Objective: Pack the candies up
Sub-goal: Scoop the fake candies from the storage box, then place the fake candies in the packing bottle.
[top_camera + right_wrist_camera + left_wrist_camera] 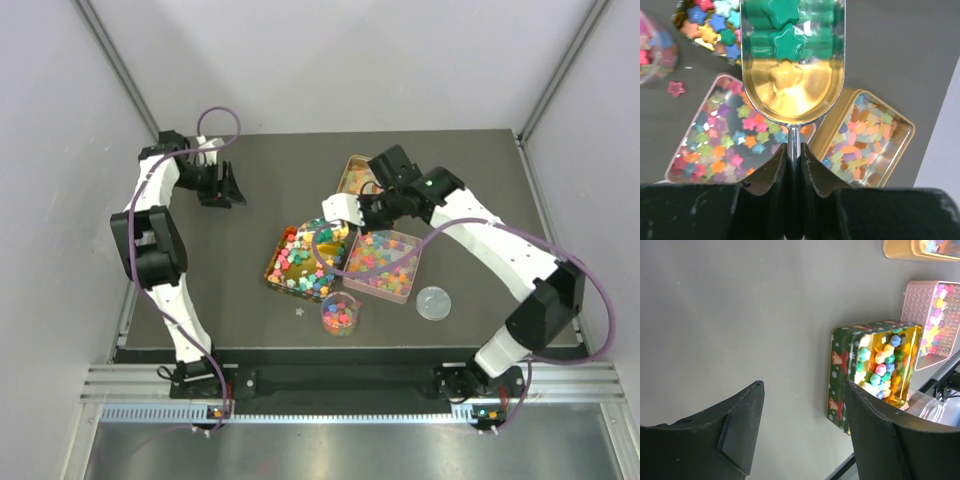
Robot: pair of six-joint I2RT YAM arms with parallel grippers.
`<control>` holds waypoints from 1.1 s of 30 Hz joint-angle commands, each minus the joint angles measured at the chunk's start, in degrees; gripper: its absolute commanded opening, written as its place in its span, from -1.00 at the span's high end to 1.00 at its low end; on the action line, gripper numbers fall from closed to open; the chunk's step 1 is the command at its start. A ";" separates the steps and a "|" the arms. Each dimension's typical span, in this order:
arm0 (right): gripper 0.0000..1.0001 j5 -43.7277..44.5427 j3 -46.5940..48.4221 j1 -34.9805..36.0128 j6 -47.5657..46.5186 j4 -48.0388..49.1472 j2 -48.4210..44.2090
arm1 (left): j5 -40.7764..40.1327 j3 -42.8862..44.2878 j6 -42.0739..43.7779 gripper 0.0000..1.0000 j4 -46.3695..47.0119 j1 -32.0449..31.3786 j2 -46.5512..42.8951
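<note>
**Right gripper pinches loaded scoop above tins; left jaws spread**

We log a dark table (230,290). The left gripper (805,386) hangs over bare tabletop at far left, fingers wide apart with nothing between them. The right gripper (794,152) is pressed tight on the thin handle of a metal scoop (805,105), which is lifted above the tins. The green tin (839,370), pink tin (917,310) and gold tin (832,125) sit open, clustered mid-table. A plastic cup (356,308) and a round lid (434,302) sit nearer the arm bases. Candies (785,42) fill all three tins and the cup, with a few in the scoop. One stray star (676,88) lies on the table beside the cup.
</note>
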 commanded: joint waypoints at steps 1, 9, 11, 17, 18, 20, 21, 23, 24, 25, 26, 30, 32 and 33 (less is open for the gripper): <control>1.00 -0.45 -3.95 -0.22 0.22 -4.27 -8.21 | 0.54 -0.34 1.59 -0.40 -2.09 0.11 -5.62; 1.00 5.35 -13.18 2.32 -0.58 -8.05 -18.40 | 1.33 -1.74 2.03 -0.40 -2.71 0.20 -5.71; 1.00 7.36 -14.94 3.55 -0.57 -8.32 -19.99 | 1.77 -1.92 1.25 -0.39 -2.10 0.11 -5.80; 1.00 11.94 -20.30 6.27 -2.15 -9.20 -24.22 | 2.04 -2.36 0.36 -0.39 -1.31 -0.41 -6.68; 1.00 12.38 -20.57 6.54 -2.42 -9.37 -24.66 | 1.95 -2.45 0.36 -0.39 -1.39 -0.42 -6.94; 1.00 13.17 -21.10 7.33 -2.59 -9.46 -25.01 | 1.78 -3.24 0.28 -0.39 -1.04 -0.59 -7.81; 1.00 13.35 -21.28 7.60 -2.51 -9.37 -25.10 | 1.77 -3.59 0.19 -0.39 -0.87 -0.68 -7.99; 1.00 14.84 -21.63 9.09 -2.60 -9.55 -24.93 | 1.60 -4.38 -0.07 -0.39 -0.34 -0.59 -8.78; 1.00 15.54 -21.89 9.62 -3.03 -9.55 -25.01 | 1.77 -4.73 -0.16 -0.39 -0.25 -0.77 -8.96; 1.00 16.25 -22.24 11.01 -3.30 -9.38 -25.10 | 1.69 -5.00 -0.34 -0.39 -0.08 -0.77 -9.22; 1.00 17.99 -22.85 11.64 -3.56 -9.20 -25.27 | 1.69 -5.26 -0.43 -0.39 -0.08 -0.94 -9.57; 1.00 21.52 -23.30 13.75 -4.35 -9.55 -25.54 | 1.51 -6.58 -0.78 -0.39 0.71 -1.03 -10.81; 1.00 23.10 -23.21 14.63 -4.09 -9.64 -25.28 | 1.69 -7.72 -1.13 -0.39 1.67 -1.03 -11.51; 1.00 23.81 -23.21 15.07 -3.65 -9.46 -25.02 | 1.77 -8.07 -1.22 -0.39 1.94 -1.03 -11.69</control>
